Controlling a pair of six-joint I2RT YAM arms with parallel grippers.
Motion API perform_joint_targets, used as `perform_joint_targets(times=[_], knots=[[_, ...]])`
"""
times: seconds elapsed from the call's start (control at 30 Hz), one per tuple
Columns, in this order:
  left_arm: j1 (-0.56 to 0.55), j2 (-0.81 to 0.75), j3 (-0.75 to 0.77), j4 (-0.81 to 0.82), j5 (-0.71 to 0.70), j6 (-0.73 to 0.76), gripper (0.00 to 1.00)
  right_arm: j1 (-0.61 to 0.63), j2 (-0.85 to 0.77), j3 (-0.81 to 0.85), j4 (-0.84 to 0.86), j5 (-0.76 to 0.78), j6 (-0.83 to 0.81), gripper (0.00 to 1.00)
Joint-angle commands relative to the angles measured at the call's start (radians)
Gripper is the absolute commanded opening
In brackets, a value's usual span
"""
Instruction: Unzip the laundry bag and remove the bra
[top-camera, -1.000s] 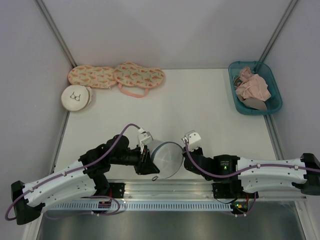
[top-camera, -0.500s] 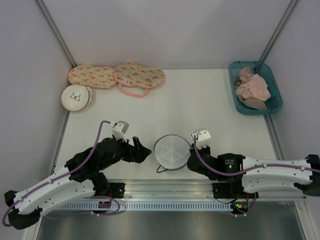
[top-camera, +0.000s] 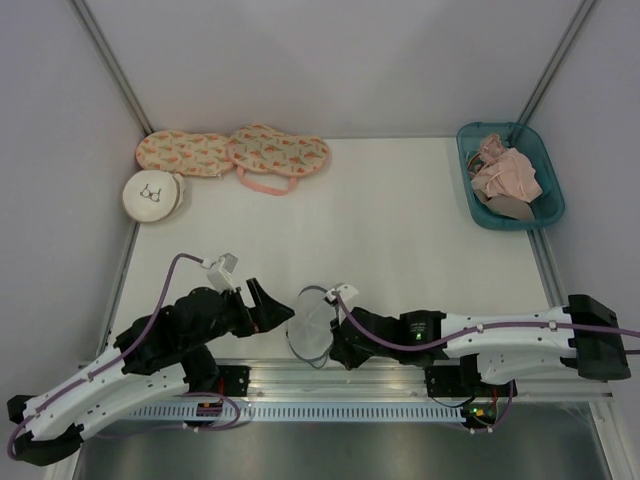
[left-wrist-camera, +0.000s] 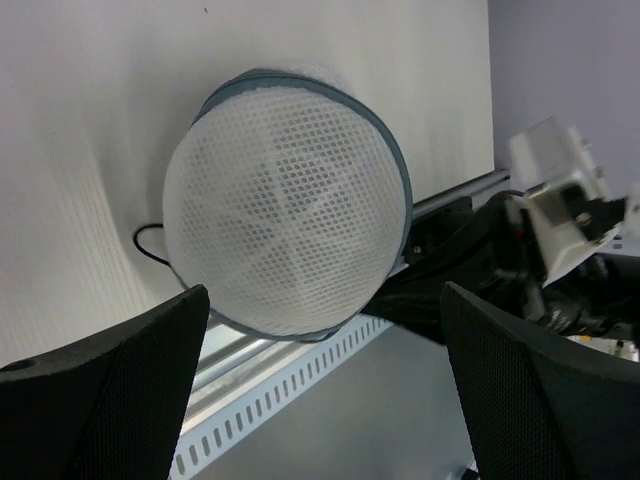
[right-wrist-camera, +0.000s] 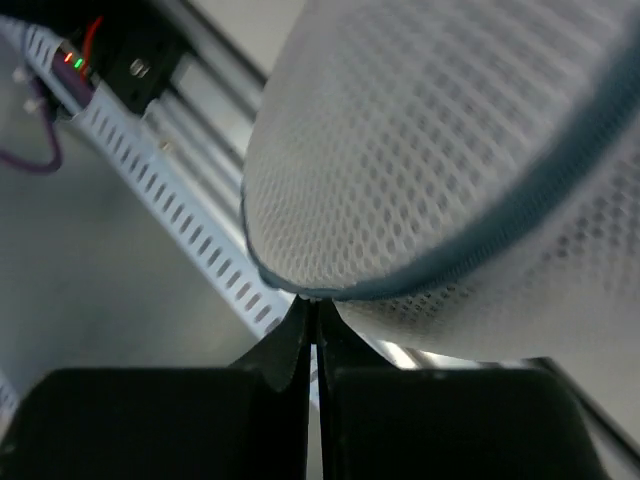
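Note:
The laundry bag (top-camera: 308, 326), a round white mesh pouch with a dark rim, hangs tilted on edge over the table's near edge. My right gripper (top-camera: 330, 341) is shut on its rim. In the right wrist view the fingertips (right-wrist-camera: 313, 312) pinch the dark zipper rim of the laundry bag (right-wrist-camera: 450, 150). My left gripper (top-camera: 274, 308) stands open just left of the bag, apart from it. In the left wrist view the laundry bag (left-wrist-camera: 285, 200) fills the middle, beyond the open left gripper (left-wrist-camera: 320, 400). The bra is hidden.
Two pink patterned cases (top-camera: 232, 153) and a cream round pouch (top-camera: 153, 195) lie at the back left. A teal basket (top-camera: 470, 190) with pink garments stands at the back right. A metal rail (top-camera: 330, 378) runs along the near edge.
My left gripper opened, let go of the bag and drew back to the left. The right arm swung left with the bag, which turned from flat to on edge.

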Motion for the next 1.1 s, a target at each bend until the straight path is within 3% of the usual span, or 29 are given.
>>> perform_joint_targets(times=[0.0,0.13,0.3,0.43,0.7,1.07], knots=[[-0.001,-0.037,0.012,-0.019,0.052,-0.084,0.99,0.042,0.084,-0.01,0.283,-0.303,-0.014,0.0],[-0.001,-0.069,0.01,-0.027,0.07,-0.128,1.0,0.046,0.115,-0.015,0.454,-0.184,0.032,0.01],[-0.001,-0.097,-0.022,-0.025,0.085,-0.191,0.99,0.042,0.057,-0.113,0.587,0.295,0.202,0.0],[-0.001,-0.106,-0.046,-0.007,0.111,-0.248,1.0,0.042,0.046,-0.153,0.642,0.459,0.231,0.0],[-0.002,-0.05,-0.198,0.258,0.199,-0.389,1.0,0.048,0.063,-0.151,0.699,0.488,0.191,0.0],[-0.002,0.121,-0.163,0.514,-0.016,-0.408,1.0,0.083,0.064,-0.139,0.704,0.336,0.075,0.0]])
